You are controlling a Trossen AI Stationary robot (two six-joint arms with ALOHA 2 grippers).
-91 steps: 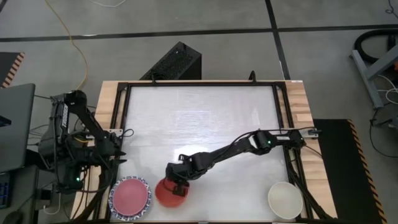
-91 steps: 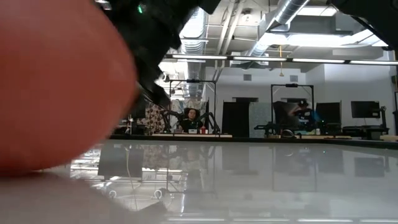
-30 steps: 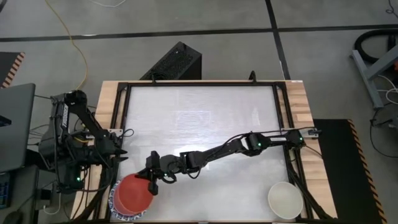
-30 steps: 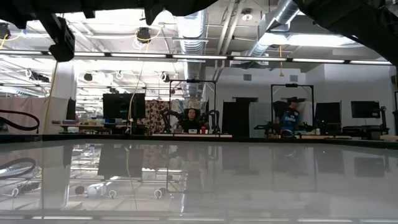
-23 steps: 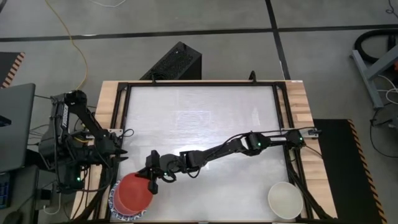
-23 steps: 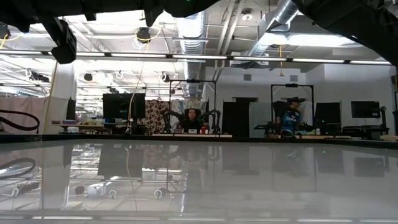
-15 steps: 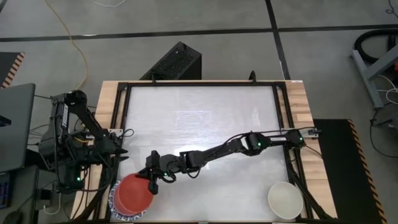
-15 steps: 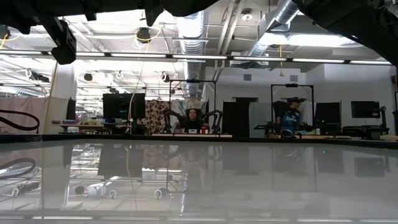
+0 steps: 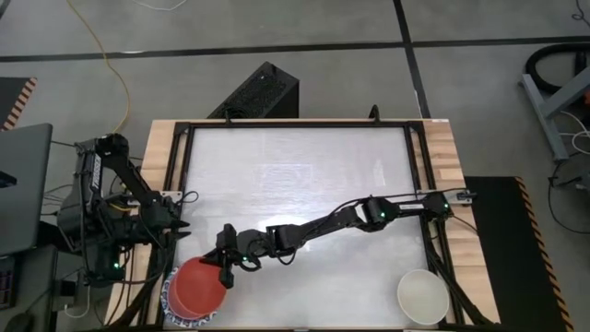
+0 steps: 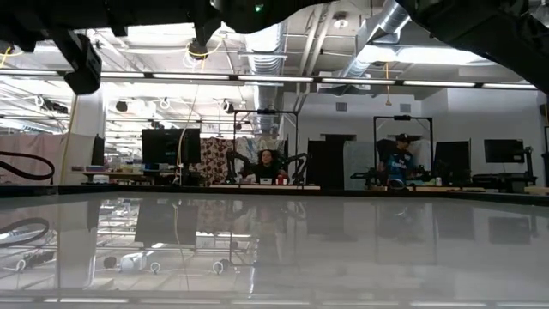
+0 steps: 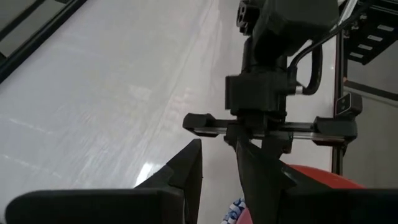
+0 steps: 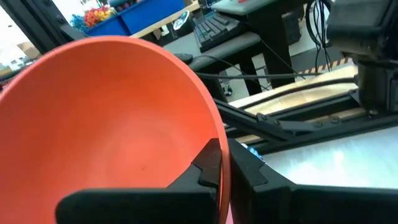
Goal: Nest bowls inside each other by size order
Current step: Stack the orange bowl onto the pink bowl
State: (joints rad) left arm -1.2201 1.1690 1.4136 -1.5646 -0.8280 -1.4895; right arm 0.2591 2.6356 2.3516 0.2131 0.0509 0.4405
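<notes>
The red bowl (image 9: 195, 288) is held in the air above a blue-and-white patterned bowl (image 9: 171, 309) at the table's near left corner; the patterned rim and part of a pink bowl show beside it. My right gripper (image 9: 224, 268) reaches across the table to the red bowl's right rim and is shut on it. A plain cream-white bowl (image 9: 423, 295) stands on its base at the near right. My left gripper (image 11: 217, 180) hovers open at the table's left edge, just beyond the red bowl (image 11: 320, 177), touching nothing. My right gripper holds the red bowl by its rim (image 12: 219, 132) on the side toward the table's right, one finger (image 12: 208, 165) inside the bowl and one outside. The fingers come in level from the table's right. The bowl is held over the patterned bowl (image 12: 252, 150).
The black frame rails (image 9: 184, 148) run along the table's sides. A laptop (image 9: 23, 184) and cables lie off the left edge. The white table top (image 9: 304, 175) is bare from the middle to the far edge. People sit in the room beyond the table (image 10: 268, 163).
Three seconds ago my right gripper held the red bowl at the near middle, beside a pink bowl in the patterned one. It has carried the red bowl toward the left edge over them, covering most of the pink. In the last second nothing has visibly moved.
</notes>
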